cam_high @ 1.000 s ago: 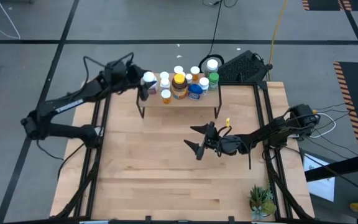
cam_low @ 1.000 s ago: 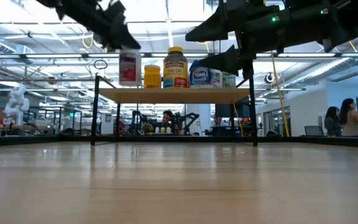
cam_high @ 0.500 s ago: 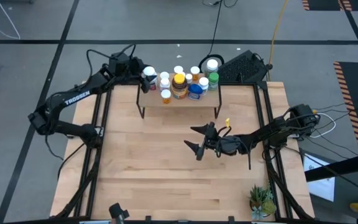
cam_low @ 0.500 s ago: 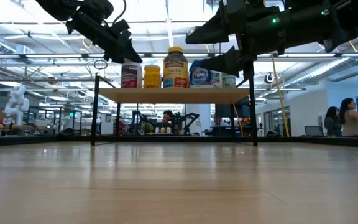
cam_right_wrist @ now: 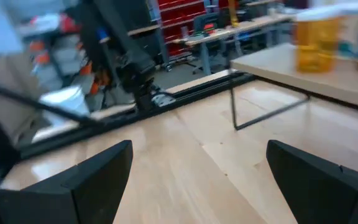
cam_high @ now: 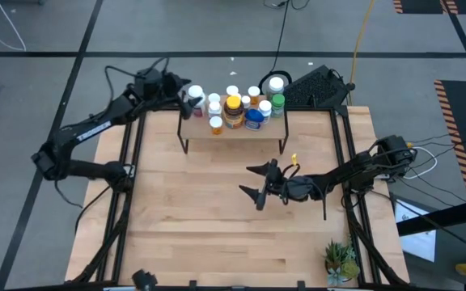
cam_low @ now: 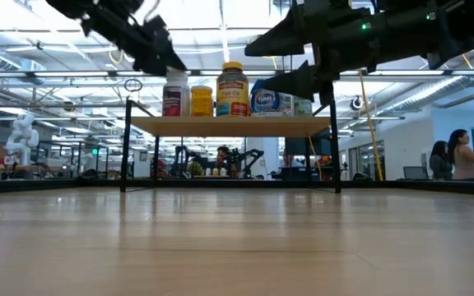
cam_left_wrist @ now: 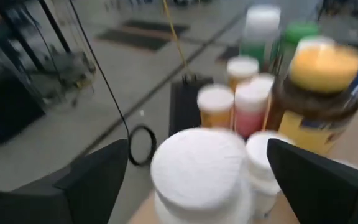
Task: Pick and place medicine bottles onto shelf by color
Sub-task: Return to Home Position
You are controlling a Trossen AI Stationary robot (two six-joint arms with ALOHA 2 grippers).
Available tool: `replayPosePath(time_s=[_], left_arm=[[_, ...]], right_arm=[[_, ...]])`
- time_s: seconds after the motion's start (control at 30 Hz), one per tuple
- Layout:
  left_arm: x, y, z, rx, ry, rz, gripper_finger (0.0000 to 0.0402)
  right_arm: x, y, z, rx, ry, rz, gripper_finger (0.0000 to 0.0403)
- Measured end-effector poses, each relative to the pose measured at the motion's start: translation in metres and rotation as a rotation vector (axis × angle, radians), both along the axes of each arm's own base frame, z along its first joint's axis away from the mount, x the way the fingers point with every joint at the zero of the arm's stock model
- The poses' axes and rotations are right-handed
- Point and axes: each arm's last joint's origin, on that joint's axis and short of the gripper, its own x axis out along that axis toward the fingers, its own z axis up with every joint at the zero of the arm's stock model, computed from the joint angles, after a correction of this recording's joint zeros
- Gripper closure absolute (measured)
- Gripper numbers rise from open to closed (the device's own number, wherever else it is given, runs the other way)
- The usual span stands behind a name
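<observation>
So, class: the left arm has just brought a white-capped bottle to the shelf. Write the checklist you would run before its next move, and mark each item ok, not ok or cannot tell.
1. Left pincer open around the white-capped, dark-labelled plastic bottle: ok; the wrist view shows both fingers spread wide of the cap.
2. Bottle upright on the low light-wood shelf on black metal legs: ok.
3. Bottle not touching the neighbouring orange bottle: cannot tell.
4. Bottle grouped by colour: cannot tell.
5. Right pincer open, hovering mid-table away from the shelf: ok.
6. No bottles left on the large wooden tabletop: ok.
</observation>
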Motion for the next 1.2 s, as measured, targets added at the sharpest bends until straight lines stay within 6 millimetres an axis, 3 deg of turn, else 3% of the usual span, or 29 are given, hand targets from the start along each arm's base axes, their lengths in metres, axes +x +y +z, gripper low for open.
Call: replayPosePath(time_s=[0.27,0.4,0.5,0.67,0.8,0.9,1.03,1.2], left_arm=[[-0.039,-0.047,0.056,0.083,-0.269,-0.071,0.0024],[-0.047,-0.078,0.061,0.061,-0.349,-0.223,0.0037],[-0.045,-0.099,0.045,0.05,-0.4,-0.302,0.0064],[-0.032,-0.124,-0.002,0.054,-0.472,-0.454,0.0137],[-0.026,-0.134,-0.033,0.106,-0.455,-0.528,0.0202],[-0.028,-0.137,-0.044,0.075,-0.454,-0.534,0.0246],[-0.035,-0.14,-0.055,0.08,-0.488,-0.538,0.0295],[-0.043,-0.143,-0.078,0.149,-0.541,-0.54,0.0345]], right_arm=[[-0.006,-0.003,0.022,-0.116,-0.012,0.121,0.0041],[-0.016,-0.005,0.043,-0.188,-0.025,0.275,0.0073],[-0.027,-0.011,0.056,-0.247,0.004,0.31,0.0124],[-0.052,-0.02,0.074,-0.305,0.089,0.316,0.0241],[-0.076,-0.026,0.09,-0.339,0.1,0.364,0.0335],[-0.096,-0.028,0.106,-0.365,0.041,0.422,0.0384],[-0.125,-0.033,0.12,-0.339,-0.006,0.431,0.0396],[-0.149,-0.038,0.122,-0.244,0.019,0.421,0.039]])
